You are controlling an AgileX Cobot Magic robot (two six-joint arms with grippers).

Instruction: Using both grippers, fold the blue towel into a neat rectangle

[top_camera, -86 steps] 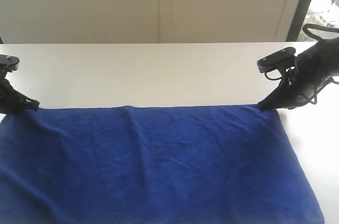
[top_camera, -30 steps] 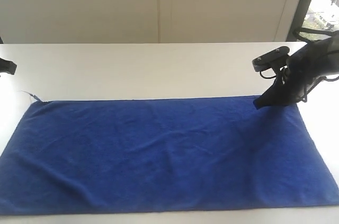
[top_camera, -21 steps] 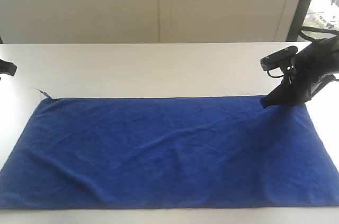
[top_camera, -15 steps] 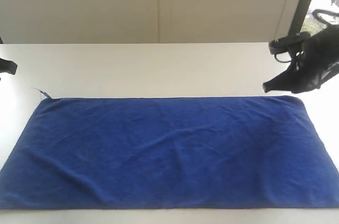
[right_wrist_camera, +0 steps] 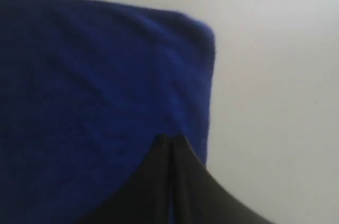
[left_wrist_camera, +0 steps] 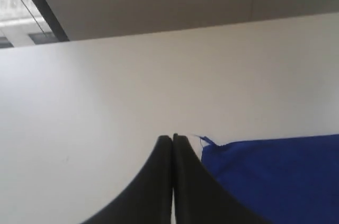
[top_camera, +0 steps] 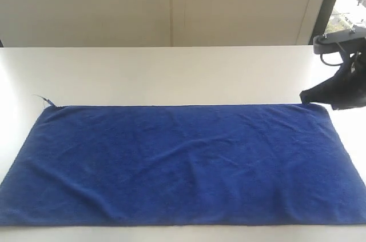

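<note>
- blue towel point(top_camera: 183, 162) lies flat, unfolded; every fold remains
- left gripper point(left_wrist_camera: 172, 140) and right gripper point(right_wrist_camera: 170, 139) both pinched closed, holding nothing; corners need grasping

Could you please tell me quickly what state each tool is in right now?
Left tool: closed, empty, high above the table, well away from the blue towel.
Right tool: closed, empty, over the blue towel near its edge.

The towel point(top_camera: 183, 165) lies spread flat on the table point(top_camera: 171, 73), the right tool point(top_camera: 303, 96) by its far right corner.
</note>
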